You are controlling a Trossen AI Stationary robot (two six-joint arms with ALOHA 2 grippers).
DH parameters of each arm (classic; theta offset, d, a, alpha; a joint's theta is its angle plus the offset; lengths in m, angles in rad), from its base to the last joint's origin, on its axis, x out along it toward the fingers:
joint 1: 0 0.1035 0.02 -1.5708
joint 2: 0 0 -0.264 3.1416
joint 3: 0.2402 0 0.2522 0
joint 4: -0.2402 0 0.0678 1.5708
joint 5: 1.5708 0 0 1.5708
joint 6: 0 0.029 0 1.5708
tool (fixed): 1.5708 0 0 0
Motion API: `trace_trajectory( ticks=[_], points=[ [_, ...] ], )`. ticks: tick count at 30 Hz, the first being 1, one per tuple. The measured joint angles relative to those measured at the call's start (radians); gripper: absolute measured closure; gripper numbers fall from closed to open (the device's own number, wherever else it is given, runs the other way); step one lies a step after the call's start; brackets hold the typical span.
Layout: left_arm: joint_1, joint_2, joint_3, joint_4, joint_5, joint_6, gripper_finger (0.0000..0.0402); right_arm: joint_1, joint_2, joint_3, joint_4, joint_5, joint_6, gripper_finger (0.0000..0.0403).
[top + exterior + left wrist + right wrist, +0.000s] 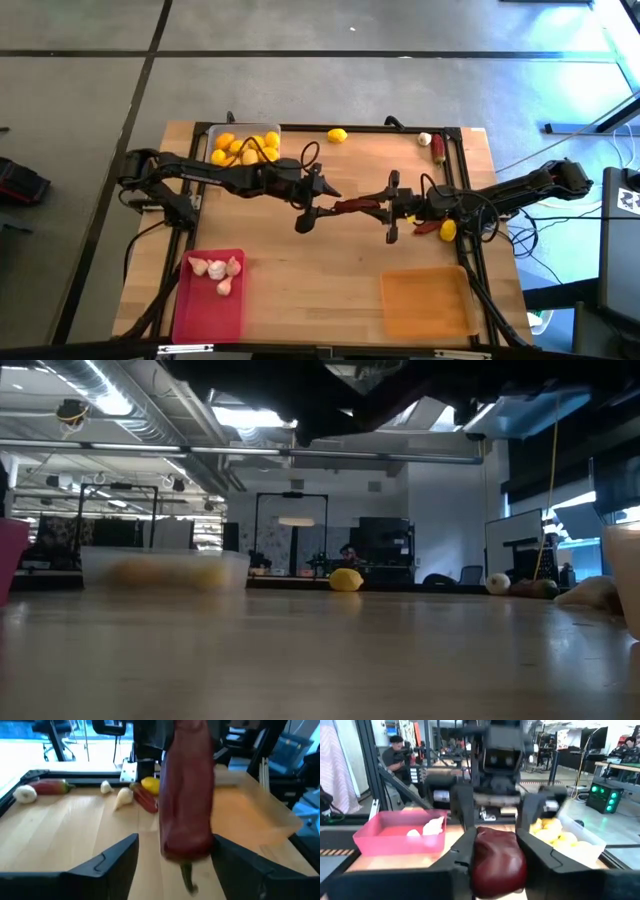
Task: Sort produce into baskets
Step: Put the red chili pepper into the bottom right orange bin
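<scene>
Dark red chili pepper (497, 860) fills right wrist view, clamped between right gripper (392, 208) fingers. Long axis runs crosswise over mid-table, stem end toward left gripper (308, 208), whose fingers stand apart around it. Orange tray (427, 302) near; loose lemon (447, 230) beside right wrist.

— where is the dark red chili (355, 207) being held?
— level above mid-table, between both grippers.
— and the baskets?
— lemons (243, 148) are lying in the clear basket (214, 131), garlic (218, 270) in the pink one (205, 310).
</scene>
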Motion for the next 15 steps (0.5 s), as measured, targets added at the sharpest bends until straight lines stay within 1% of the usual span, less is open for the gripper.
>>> trace_trajectory(
  ticks=[3, 4, 6, 9, 13, 15],
  points=[
    [0.000, -0.050, 0.000, -0.097, 0.000, -0.003, 0.0153, 0.000, -0.027, 0.000, -0.041, -0.008, 0.006, 0.0334],
    [0.000, -0.063, 0.000, -0.134, 0.000, -0.004, 0.0152, 0.000, -0.039, 0.000, -0.062, -0.015, 0.013, 0.0340],
    [0.000, -0.093, 0.000, -0.205, 0.000, -0.002, 0.0151, 0.000, -0.062, 0.010, -0.120, -0.042, 0.036, 0.0340],
    [0.000, -0.136, 0.000, -0.292, 0.000, -0.001, 0.0151, 0.005, -0.088, 0.056, -0.272, -0.076, 0.089, 0.0340],
    [0.000, -0.158, 0.000, -0.374, 0.000, 0.000, 0.0151, 0.050, -0.093, 0.151, -0.503, -0.078, 0.130, 0.0326],
    [0.000, -0.158, 0.000, -0.387, 0.000, 0.000, 0.0151, 0.075, -0.093, 0.202, -0.617, -0.078, 0.160, 0.0320]
  ],
)
